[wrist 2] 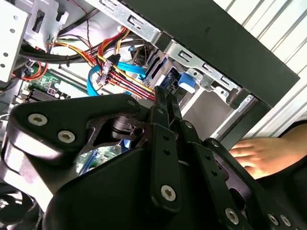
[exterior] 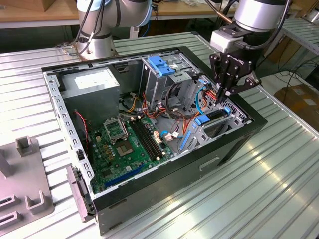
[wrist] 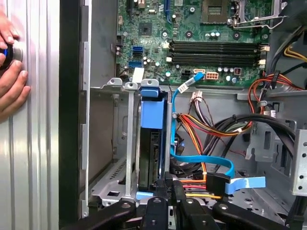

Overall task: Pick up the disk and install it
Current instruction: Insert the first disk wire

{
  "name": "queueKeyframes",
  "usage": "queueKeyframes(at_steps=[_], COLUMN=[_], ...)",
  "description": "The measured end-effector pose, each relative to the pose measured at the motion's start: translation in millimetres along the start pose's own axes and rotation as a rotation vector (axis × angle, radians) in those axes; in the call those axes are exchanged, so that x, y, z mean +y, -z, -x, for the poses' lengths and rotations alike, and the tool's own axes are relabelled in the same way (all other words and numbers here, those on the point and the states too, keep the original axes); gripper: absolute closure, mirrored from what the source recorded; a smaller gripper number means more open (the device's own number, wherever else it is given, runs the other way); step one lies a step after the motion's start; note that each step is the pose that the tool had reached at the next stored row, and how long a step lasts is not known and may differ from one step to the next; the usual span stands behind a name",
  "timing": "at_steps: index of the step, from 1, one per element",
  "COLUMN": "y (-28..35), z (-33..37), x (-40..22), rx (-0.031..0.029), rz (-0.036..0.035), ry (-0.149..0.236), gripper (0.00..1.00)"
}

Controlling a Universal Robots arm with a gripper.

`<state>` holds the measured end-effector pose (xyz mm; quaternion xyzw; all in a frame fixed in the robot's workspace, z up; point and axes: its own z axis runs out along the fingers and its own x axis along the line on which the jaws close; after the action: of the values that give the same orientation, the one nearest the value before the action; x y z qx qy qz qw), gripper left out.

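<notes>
One disk [wrist: 152, 143] stands on edge in the drive bay [wrist: 128, 143] at the front corner of the open computer case [exterior: 234, 144], blue rail uppermost, partly down between the bay's metal walls. The gripper [wrist: 168, 184] is right at one end of the disk, with the jaws drawn close together. I cannot tell whether they pinch the rail or only rest against it.

Judged step: seating the disk in the bay. To do it well:
- keep the disk square to the bay walls, so the rail runs in its guides and does not jam;
- keep the pressure in line with the slot, with no sideways load;
- watch the flat blue cable [wrist: 201, 163] and the red-orange wire bundle [wrist: 211, 129] just beside the bay, since either could snag.

A person's hand [wrist: 12, 72] rests on the table outside the case wall, apart from the bay.
</notes>
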<state>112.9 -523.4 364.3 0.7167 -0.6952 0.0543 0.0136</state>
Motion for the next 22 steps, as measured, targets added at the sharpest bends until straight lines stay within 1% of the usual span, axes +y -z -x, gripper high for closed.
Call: queueKeyframes(at_steps=[5,6,7,8,9,22], y=[-1.6,-1.9,-2.4,-2.9,-3.2,-3.1], z=[-3.0,-4.0,-5.7,-6.8,-7.1,-7.1], x=[-0.3,-0.2,-0.1,-0.1,-0.1,-0.1], rx=[0.0009,0.0002,-0.0057,-0.01,-0.012,-0.0186], rz=[0.0017,0.002,0.0022,0.0022,0.0021,0.002], ry=[-0.017,-0.02,-0.023,-0.024,-0.024,-0.025], gripper=[0.84,0.84,0.84,0.84,0.84,0.84])
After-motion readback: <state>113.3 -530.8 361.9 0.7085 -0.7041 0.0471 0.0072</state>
